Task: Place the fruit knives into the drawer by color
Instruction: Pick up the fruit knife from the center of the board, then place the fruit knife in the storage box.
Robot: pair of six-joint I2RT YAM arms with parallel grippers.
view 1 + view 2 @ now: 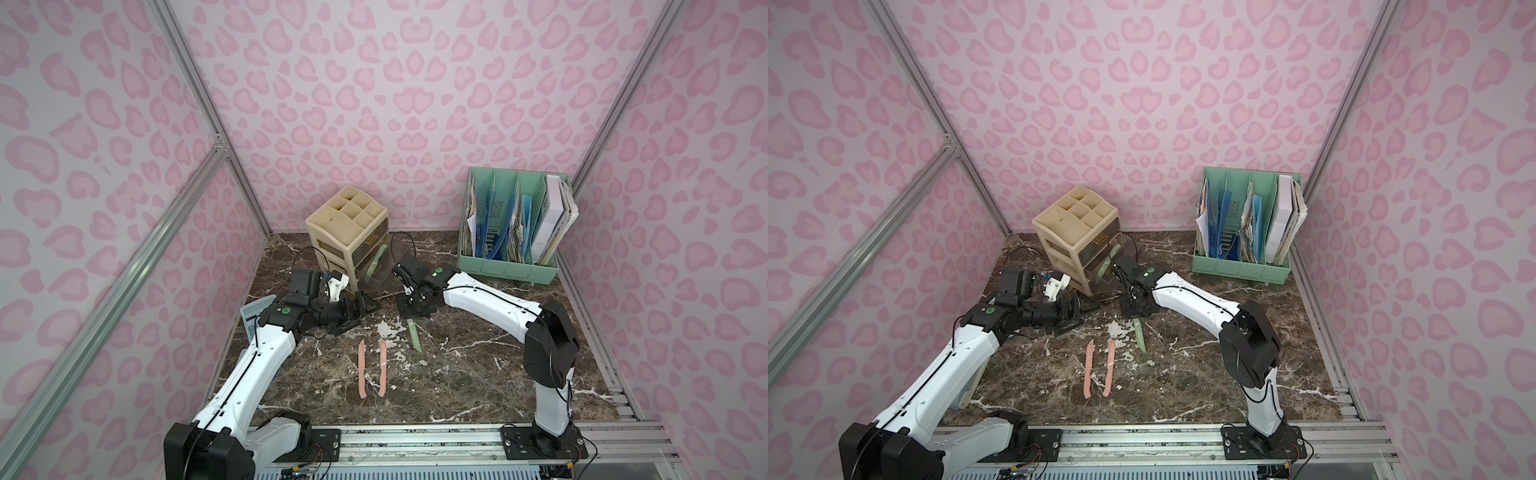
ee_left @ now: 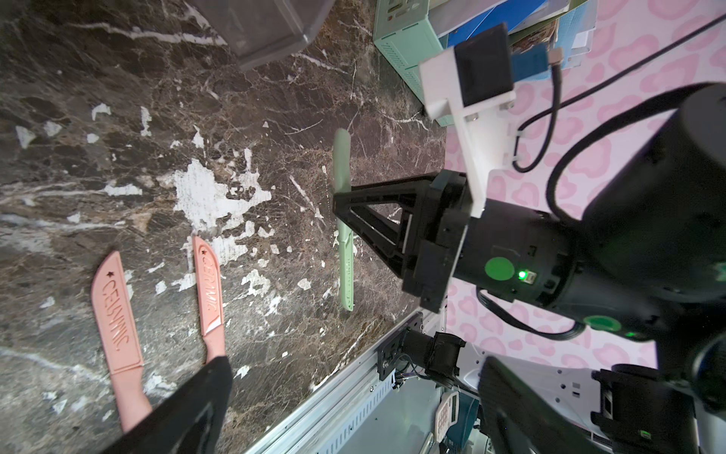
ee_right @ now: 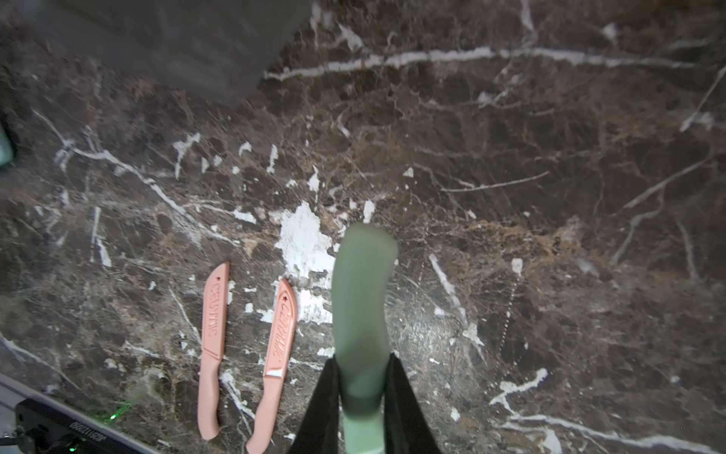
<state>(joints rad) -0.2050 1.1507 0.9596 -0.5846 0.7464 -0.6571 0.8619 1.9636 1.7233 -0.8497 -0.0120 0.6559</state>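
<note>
- Right gripper (image 1: 409, 315) was pinched narrow on a sage green knife (image 1: 414, 336) in both top views, blade pointing back toward the robot. Just behind it, the open drawer (image 1: 376, 272) of the beige organiser (image 1: 345, 224) held a second green knife (image 1: 380, 254), which likely explains this pick: like joins like. Left gripper (image 1: 356, 316) hung wide and empty nearby, perhaps ready to steady the organiser.
- From the left wrist, the right gripper (image 2: 338, 204) clamped the green knife (image 2: 346, 271) about where handle meets blade, a balanced hold. Whether it had left the marble tabletop (image 2: 118, 118) could not be told. Two salmon pink knives (image 2: 116, 326) lay side by side, well apart from it.
- From the right wrist, the green handle (image 3: 359, 298) stuck out beyond the black jaws, with the pink pair (image 3: 279, 353) beside it on the table.
</note>
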